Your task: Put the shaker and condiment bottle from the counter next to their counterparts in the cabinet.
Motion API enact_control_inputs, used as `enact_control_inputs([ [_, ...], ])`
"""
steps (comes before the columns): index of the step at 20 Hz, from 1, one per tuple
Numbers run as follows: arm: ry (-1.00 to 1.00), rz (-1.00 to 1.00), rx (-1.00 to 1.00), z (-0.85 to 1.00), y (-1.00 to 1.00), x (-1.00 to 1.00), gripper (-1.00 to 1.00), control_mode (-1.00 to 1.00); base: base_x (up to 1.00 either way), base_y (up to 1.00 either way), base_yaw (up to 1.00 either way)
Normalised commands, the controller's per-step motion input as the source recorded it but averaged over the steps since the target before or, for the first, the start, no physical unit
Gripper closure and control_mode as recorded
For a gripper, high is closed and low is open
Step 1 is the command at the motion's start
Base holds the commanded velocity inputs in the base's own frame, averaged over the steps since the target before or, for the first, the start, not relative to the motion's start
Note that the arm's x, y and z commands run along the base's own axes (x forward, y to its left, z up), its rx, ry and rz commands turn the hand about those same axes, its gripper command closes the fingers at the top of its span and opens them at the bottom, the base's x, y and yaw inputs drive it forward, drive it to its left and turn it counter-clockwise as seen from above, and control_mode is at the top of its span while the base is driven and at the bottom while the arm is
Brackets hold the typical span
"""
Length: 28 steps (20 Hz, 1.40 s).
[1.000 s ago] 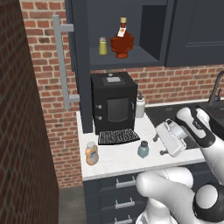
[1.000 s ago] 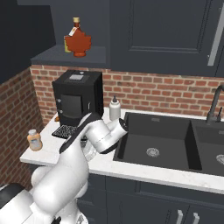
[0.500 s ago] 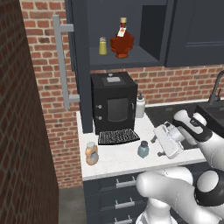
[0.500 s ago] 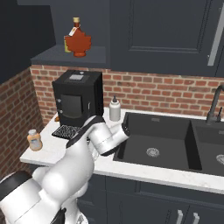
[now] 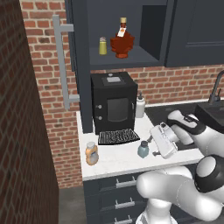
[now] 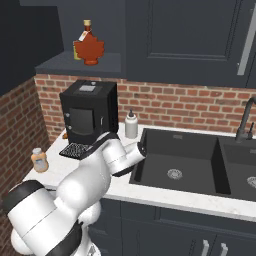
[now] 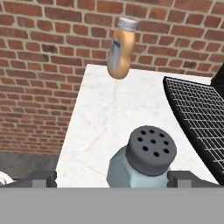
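Between open tool (image 7: 112, 177) tips: shaker (image 7: 141, 162); bare counter (image 7: 100, 127) beyond.

A: In the hand view, how much of the shaker (image 7: 141, 164) shows?
B: Its cap and shoulders; the grey band cuts off the rest. The 2 fingertips (image 7: 41, 178) are cropped low too, so just their tops show.

A: And from the right base view?
B: The arm (image 6: 95, 175) covers that shaker fully, and hides part of the tabletop (image 6: 130, 187) in front of the coffee machine (image 6: 85, 117).

A: The cabinet (image 6: 75, 64)?
B: The yellow-green shaker (image 6: 76, 51) sits mostly behind the red bottle (image 6: 89, 47). The bottle's tag is too small to read.

A: The tap (image 5: 215, 87)?
B: Cut by the right edge in the left base view.
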Motion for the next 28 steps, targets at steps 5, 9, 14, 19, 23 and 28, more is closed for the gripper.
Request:
enact_control_inputs([
  [5, 0.00, 0.00, 0.03, -0.01, 0.01, 0.27, -1.00, -1.00, 0.00, 0.00, 0.00],
  [9, 0.00, 0.00, 0.03, -0.03, 0.00, 0.26, -1.00, -1.00, 0.00, 0.00, 0.00],
  [14, 0.03, 0.01, 0.05, -0.09, 0.01, 0.20, -1.00, -1.00, 0.00, 0.00, 0.00],
  [19, 0.08, 0.04, 0.07, -0.14, 0.11, 0.06, -1.00, -1.00, 0.00, 0.00, 0.00],
  [23, 0.09, 0.04, 0.07, -0.13, 0.16, 0.04, -1.00, -1.00, 0.00, 0.00, 0.00],
  [28, 0.11, 0.02, 0.01, -0.15, 0.17, 0.05, 1.00, -1.00, 0.00, 0.00, 0.00],
])
